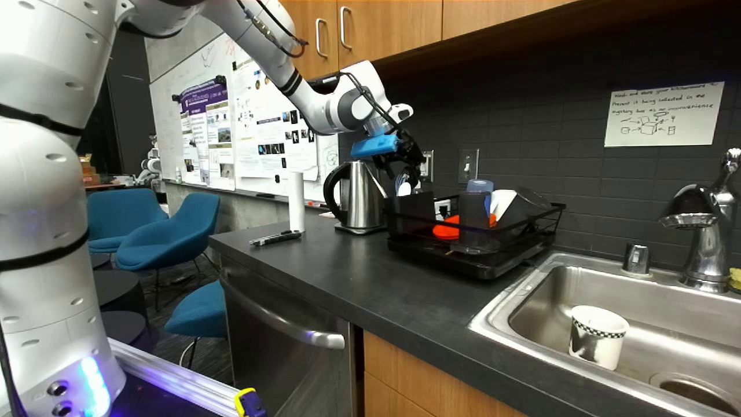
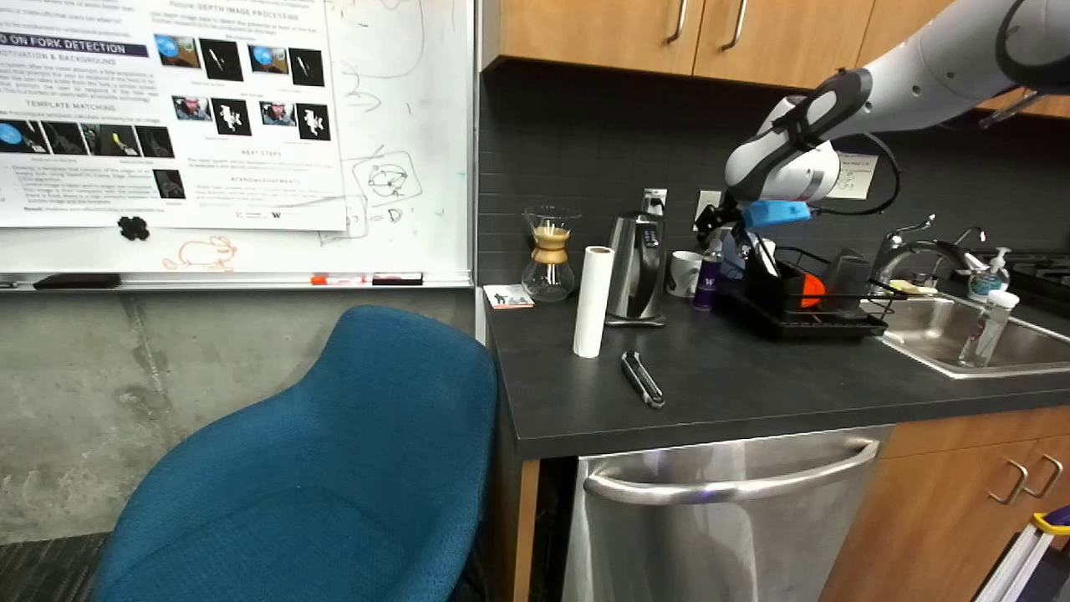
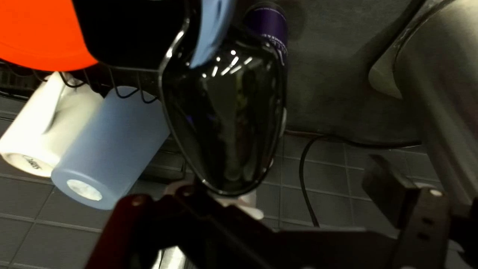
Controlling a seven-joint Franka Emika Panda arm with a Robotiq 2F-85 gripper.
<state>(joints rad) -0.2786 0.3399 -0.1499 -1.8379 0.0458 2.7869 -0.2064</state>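
Note:
My gripper (image 1: 408, 167) is above the black utensil holder (image 1: 412, 209) of the dish rack, beside the steel kettle (image 1: 363, 200). It also shows in an exterior view (image 2: 724, 221). In the wrist view its fingers (image 3: 295, 179) are wide apart with a glossy black spoon-shaped utensil (image 3: 224, 123) seen between them. It stands close to the camera and hides the left fingertip; I cannot tell if they touch. A light blue utensil (image 3: 213, 33) overlaps its upper part. A blue cup (image 3: 112, 149), a white mug (image 3: 56, 123) and an orange item (image 3: 37, 33) sit at the left.
The black dish rack (image 1: 474, 260) stands left of the sink (image 1: 532, 295), which holds a white mug (image 1: 597, 336). A purple bottle (image 2: 707, 280) stands by the kettle. A paper towel roll (image 2: 593, 301) and a dark tool (image 2: 642, 380) are on the counter. Cabinets (image 1: 388, 29) hang above.

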